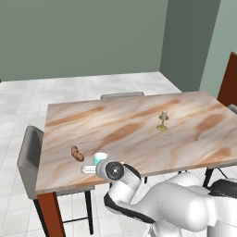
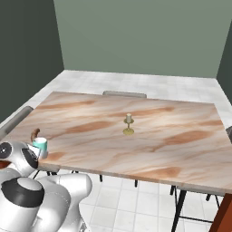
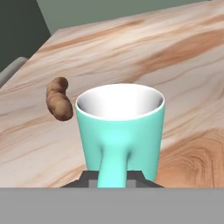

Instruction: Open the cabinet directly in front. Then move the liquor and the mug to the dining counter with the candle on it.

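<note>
The teal mug (image 3: 120, 127) with its white inside stands upright at the front left corner of the dining counter (image 1: 139, 134). My gripper (image 3: 113, 178) is shut on the mug's handle from the near side. I cannot tell whether the mug's base touches the marble top. The same mug (image 1: 100, 158) shows just ahead of my hand (image 1: 111, 170), and again at the counter's edge (image 2: 40, 144). The candle (image 1: 163, 121) in its olive-gold holder stands near the middle of the top (image 2: 128, 123), well to the right of the mug. The liquor and the cabinet are out of view.
A small brown lumpy item (image 3: 59, 99) lies just left of the mug (image 1: 77, 153). Grey chairs stand at the counter's left end (image 1: 30, 159) and far side (image 1: 122, 96). The marble top is bare between mug and candle.
</note>
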